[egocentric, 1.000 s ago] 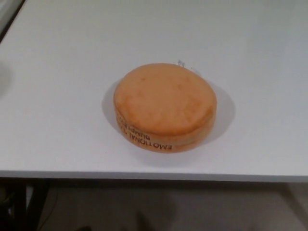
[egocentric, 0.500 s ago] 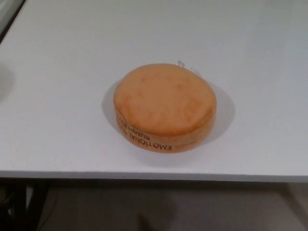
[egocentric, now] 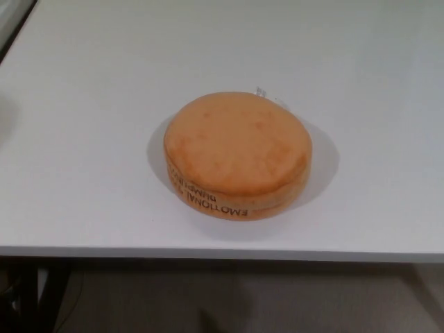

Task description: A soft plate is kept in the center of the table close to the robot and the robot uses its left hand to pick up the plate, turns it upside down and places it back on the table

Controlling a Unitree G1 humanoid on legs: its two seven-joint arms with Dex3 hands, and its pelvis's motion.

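Observation:
A round, thick, orange soft plate [egocentric: 238, 154] lies flat on the white table [egocentric: 83, 139], near the middle and close to the front edge. Its smooth, slightly domed side faces up. Dark printed letters run upside down along its front rim. A small white tag [egocentric: 262, 91] pokes out from its far edge. Neither of my hands shows in the head view.
The table's front edge [egocentric: 222, 253] runs across the lower part of the picture, with a beige floor [egocentric: 243, 298] below it. A dark table leg [egocentric: 28, 291] stands at the bottom left. A dark strip crosses the top left corner.

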